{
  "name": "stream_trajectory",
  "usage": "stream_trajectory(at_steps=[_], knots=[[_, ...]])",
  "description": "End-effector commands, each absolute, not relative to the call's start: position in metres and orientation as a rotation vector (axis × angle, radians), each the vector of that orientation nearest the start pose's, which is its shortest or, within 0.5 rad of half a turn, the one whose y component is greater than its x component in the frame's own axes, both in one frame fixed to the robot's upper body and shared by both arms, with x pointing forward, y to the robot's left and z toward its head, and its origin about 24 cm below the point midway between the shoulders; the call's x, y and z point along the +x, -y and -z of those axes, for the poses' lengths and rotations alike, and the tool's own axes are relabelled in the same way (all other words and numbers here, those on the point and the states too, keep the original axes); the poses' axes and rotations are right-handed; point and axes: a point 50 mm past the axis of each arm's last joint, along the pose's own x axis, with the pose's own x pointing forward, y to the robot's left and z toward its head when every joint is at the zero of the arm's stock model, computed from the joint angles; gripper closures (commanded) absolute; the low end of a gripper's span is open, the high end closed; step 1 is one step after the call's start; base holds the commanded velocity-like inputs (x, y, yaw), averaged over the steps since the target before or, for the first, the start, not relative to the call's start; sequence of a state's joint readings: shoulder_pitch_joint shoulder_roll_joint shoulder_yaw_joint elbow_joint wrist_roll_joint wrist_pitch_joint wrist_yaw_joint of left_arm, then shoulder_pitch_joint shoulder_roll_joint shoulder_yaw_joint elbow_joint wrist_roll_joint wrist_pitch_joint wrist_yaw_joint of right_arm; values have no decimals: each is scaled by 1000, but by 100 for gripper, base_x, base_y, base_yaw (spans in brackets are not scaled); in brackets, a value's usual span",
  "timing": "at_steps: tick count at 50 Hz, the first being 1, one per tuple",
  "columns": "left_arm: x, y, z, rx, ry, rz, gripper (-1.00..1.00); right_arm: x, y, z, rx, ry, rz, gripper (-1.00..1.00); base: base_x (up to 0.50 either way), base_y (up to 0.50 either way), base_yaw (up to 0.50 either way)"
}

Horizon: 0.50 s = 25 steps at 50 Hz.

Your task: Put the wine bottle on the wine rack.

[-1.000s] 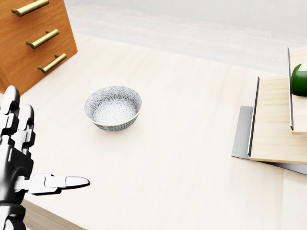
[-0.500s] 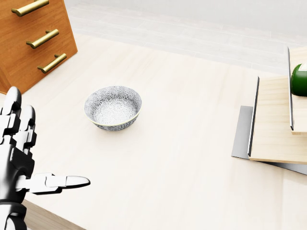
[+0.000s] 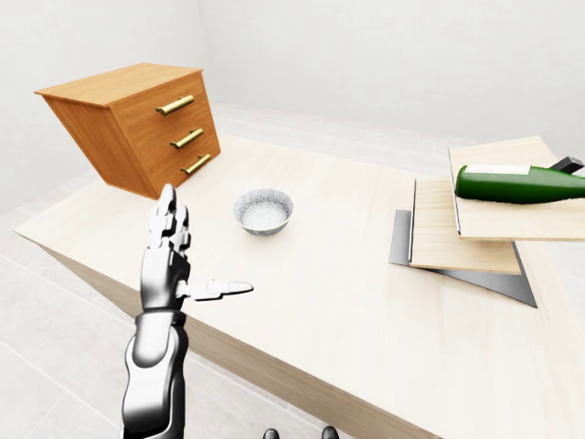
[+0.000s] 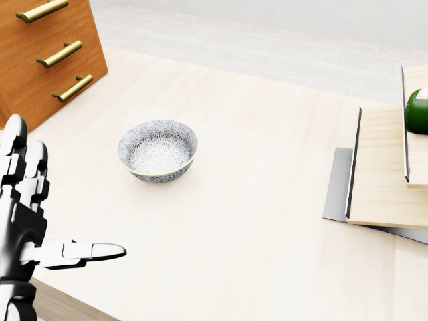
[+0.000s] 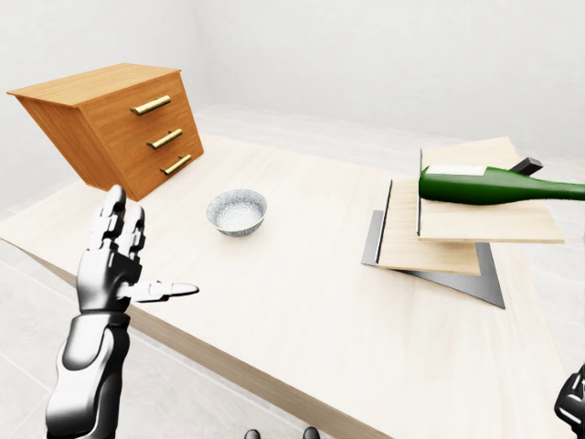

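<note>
Already wine bottle (image 5: 498, 186) on wine rack (image 5: 439, 240).

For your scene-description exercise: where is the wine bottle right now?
In the right-eye view the wine bottle lies on its side at the right, on the top board of the stepped wooden rack, well right of the patterned bowl.

Pale wood, warm orange wood, one deep green, and my chrome-and-black metal.

My left hand (image 3: 171, 265) is glossy silver with black joints; the broad wooden surface (image 3: 347, 274) is a pale cream grain. The small round bowl (image 4: 158, 150) carries a dense grey-and-white floral pattern. The orange-brown wooden drawer chest (image 3: 137, 123) has brass-gold handles. The glass wine bottle (image 5: 498, 186) is dark green with a white label, lying on light-wood rack boards (image 5: 439, 233) over a grey metal base.
</note>
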State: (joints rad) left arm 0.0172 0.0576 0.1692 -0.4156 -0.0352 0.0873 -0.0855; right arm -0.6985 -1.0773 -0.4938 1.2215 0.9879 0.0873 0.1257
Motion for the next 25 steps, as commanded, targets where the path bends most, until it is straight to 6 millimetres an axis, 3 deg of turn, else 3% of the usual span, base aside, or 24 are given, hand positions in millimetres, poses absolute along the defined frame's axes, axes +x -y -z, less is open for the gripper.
stream_trajectory(at_steps=[1,11,25], knots=[[236,-190,-129,65,320,-65,-100,228,492,-208,554,335,754,-100,0,0,0],[237,-190,-127,62,314,-63,-100,216,494,-243,513,460,738,-100,0,0,0],[238,-189,-126,61,310,-63,-100,197,478,-295,521,668,698,-100,0,0,0]])
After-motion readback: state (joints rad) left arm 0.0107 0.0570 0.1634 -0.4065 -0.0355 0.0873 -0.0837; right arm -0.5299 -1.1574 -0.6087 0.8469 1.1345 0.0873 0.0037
